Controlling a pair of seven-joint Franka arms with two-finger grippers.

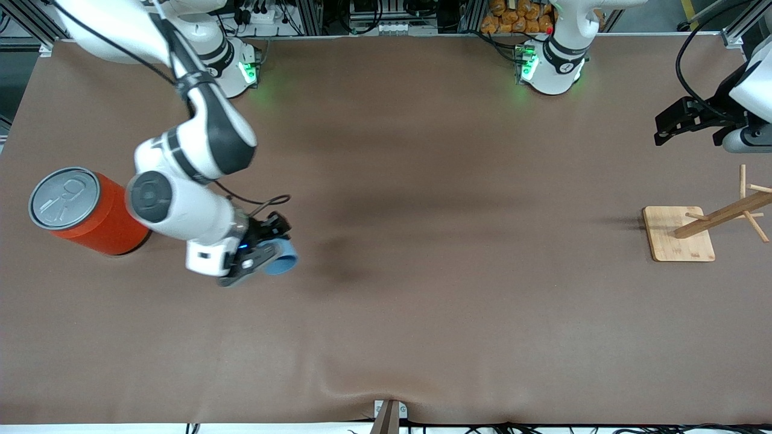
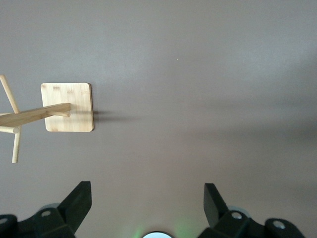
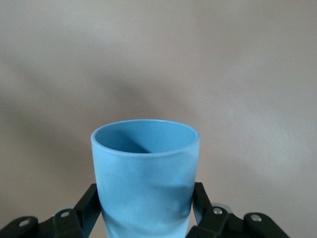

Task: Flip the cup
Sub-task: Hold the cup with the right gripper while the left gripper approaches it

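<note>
— Blue plastic, small and tapered: is that the cup [image 1: 282, 258] in the right gripper [image 1: 256, 253]?

— Yes. The fingers [image 3: 88, 206] are pinched on its lower wall, one on each side, and the mouth points away from the wrist. It hangs over the bare brown table [image 1: 422, 301], toward the right arm's end, beside the orange can [image 1: 84, 211] but well apart from it.

— Is it upright yet?

— From the front camera it looks tilted, lying more sideways than standing, mouth toward the middle of the table. I judge the flip is partway through: the turn is on, the set-down is left.

— What makes that part go well?

— Roll the wrist until the base faces squarely down before lowering. The wall is thin and smooth, so hold the pinch steady through the turn, or the cup could slip. Lower until the base touches flat, then let go; released high or tilted, so light a cup would probably tip.

— And the can?

— Keep the elbow from swinging toward it.

— The other arm?

— The left gripper [image 1: 684, 120] waits with its fingers [image 2: 79, 201] spread wide, holding nothing, above the table near the wooden rack [image 1: 702, 226].
</note>
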